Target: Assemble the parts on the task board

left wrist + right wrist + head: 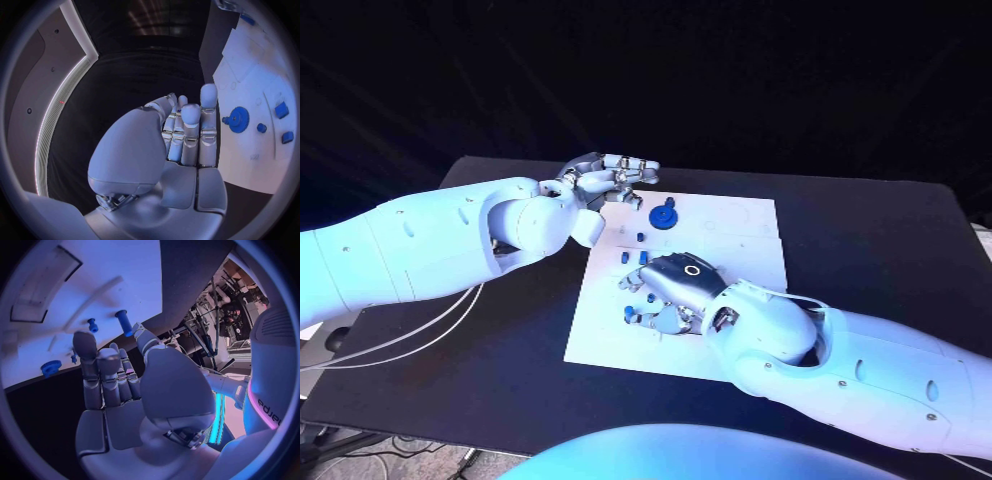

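Note:
The white task board [733, 250] lies in the middle of the black table. A blue gear [664, 215] stands near its far left corner, and several small blue parts [636, 258] lie along its left side. My left hand [610, 176] hovers just beyond the board's far left corner; its fingers [190, 132] are stretched out with nothing in them, the gear [239, 119] beside them. My right hand [678, 286] is well above the board's near left part, its fingers [106, 377] extended and holding nothing. A blue peg [124, 322] stands just past them.
The black table [877, 230] extends around the board on all sides. A recessed rectangular slot [47, 287] shows in the board in the right wrist view. Loose cables [401, 335] hang from my left arm near the table's left edge.

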`<state>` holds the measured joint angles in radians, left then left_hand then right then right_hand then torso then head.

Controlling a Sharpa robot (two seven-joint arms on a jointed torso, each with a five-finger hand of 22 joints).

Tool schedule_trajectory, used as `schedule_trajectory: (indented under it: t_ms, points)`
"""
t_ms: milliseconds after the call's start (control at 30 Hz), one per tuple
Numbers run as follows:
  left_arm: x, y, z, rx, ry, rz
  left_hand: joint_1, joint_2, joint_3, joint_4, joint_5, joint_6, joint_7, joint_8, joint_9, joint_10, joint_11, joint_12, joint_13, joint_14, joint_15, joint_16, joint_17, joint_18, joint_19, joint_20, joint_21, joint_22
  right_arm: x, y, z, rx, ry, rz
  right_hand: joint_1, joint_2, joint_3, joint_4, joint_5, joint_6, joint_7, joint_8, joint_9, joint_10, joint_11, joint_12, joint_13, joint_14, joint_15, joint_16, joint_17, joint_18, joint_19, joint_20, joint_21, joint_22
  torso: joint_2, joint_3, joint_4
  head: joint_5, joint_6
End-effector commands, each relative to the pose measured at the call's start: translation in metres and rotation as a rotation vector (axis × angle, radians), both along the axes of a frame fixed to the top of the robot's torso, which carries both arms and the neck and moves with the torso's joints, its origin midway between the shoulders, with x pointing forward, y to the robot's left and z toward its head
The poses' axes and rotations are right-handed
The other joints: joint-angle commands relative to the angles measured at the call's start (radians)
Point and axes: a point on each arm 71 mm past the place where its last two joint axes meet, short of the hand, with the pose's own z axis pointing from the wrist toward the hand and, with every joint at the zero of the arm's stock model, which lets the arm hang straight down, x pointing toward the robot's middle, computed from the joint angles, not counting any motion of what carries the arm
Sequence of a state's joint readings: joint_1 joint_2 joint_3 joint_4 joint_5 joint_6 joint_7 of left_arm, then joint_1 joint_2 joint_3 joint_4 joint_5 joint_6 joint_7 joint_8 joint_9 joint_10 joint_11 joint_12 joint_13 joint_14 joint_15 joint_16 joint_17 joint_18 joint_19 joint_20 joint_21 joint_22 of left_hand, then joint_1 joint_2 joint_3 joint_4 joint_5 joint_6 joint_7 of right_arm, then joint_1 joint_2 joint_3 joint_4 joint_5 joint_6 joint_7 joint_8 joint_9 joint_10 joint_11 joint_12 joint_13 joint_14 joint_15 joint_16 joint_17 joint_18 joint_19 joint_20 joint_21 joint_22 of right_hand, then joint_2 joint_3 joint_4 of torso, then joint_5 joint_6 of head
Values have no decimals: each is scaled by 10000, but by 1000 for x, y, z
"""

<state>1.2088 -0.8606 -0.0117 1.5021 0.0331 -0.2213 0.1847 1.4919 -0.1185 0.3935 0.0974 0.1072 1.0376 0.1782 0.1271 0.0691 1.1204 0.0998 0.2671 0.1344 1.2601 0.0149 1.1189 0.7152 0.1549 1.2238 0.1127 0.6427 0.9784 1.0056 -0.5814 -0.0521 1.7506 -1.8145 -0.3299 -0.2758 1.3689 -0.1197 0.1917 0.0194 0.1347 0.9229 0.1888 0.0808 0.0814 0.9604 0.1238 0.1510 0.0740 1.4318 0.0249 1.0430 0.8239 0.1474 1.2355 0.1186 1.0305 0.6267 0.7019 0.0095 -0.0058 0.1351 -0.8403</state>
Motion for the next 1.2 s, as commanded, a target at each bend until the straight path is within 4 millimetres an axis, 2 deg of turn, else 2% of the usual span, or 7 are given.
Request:
schedule_trajectory:
  t_ms: [33, 233, 500, 600, 633, 833, 1200]
  points:
    - [0, -1, 1, -65, -97, -115, -128, -8, -25, -23, 41, -95, -6, 50, -16, -85, -13, 57, 9, -54, 1, -20, -8, 180, -47, 18, -22, -9, 1, -16, 17, 1952, -350, -358, 163, 87, -82, -14, 107, 190, 15, 56, 27, 322, -41, 213, 15, 161, -39, 202, 242, 109, 190, -1, 166, 264, -22, -9, -24, -55, 14]
    - [-1, 2, 0, -32, -76, -84, -128, -8, -25, -23, 41, -95, -6, 50, -16, -85, -13, 57, 9, -54, 1, -20, -8, 180, -47, 18, -22, -9, 16, -72, 32, 2112, 559, -1844, 73, 228, -207, 177, 176, 451, -64, 64, 48, 1325, -188, 715, 62, 469, -107, 963, 1156, -77, 667, -14, 871, 1362, -50, -12, -84, -246, 161]
    - [-1, 3, -3, 21, -21, -66, -135, -7, -27, -22, 41, -96, -6, 52, -15, -89, -12, 63, 11, -55, 3, -19, -11, 178, -43, 20, -14, -3, 24, -143, 40, 1703, 1893, -4061, -692, 84, -826, 938, 743, 898, -564, 240, 118, 3552, -782, 2103, 898, 823, -577, 2385, 2936, -442, 1552, -425, 2397, 3688, -98, -25, -284, -602, 534]
    - [-2, 4, -4, 25, -17, -63, -135, -7, -27, -22, 41, -96, -6, 52, -15, -89, -12, 63, 11, -55, 3, -19, -11, 178, -43, 20, -14, -3, 21, -166, 37, 1311, 2057, -4767, -809, -54, -1415, 1315, 1263, 998, -872, 535, 207, 3595, -1021, 4419, 3063, 856, -750, 2776, 3327, -519, 1710, -715, 2814, 4226, -104, -25, -363, -763, 659]
    - [-2, 4, -4, 28, -16, -58, -135, -7, -27, -22, 41, -96, -6, 52, -15, -89, -12, 63, 11, -55, 3, -19, -11, 178, -43, 20, -14, -3, 20, -172, 36, 1176, 2107, -4917, -1018, 60, -1555, 1553, 1252, 1010, -757, 609, 230, 3632, -1002, 5530, 4334, 859, -764, 2884, 3475, -559, 1729, -687, 2891, 4360, -108, -22, -378, -810, 674]
    - [-2, 5, -4, 39, -18, -27, -135, -7, -27, -22, 41, -96, -6, 52, -15, -89, -12, 63, 11, -55, 3, -19, -11, 178, -43, 20, -14, -3, 13, -190, 27, 451, 2315, -5526, -818, 367, -2314, 2165, 1585, 880, -771, 1104, 375, 3718, -984, 9949, 9457, 954, -785, 3673, 4575, -641, 1799, -652, 3247, 4910, -130, -32, -425, -943, 664]
    - [-2, 5, -4, 23, -22, -57, -146, -1, -32, -25, 40, -85, -11, 68, -9, -83, -16, 86, 19, -54, 5, -13, -11, 178, -43, 23, -21, -7, 5, -183, 2, -783, 3041, -5925, -1200, 549, -3059, 2708, 1895, 609, -728, 1333, 413, 3676, -913, 10621, 10445, 972, -685, 3927, 4960, -651, 1790, -601, 3357, 5098, -133, -53, -433, -1014, 572]
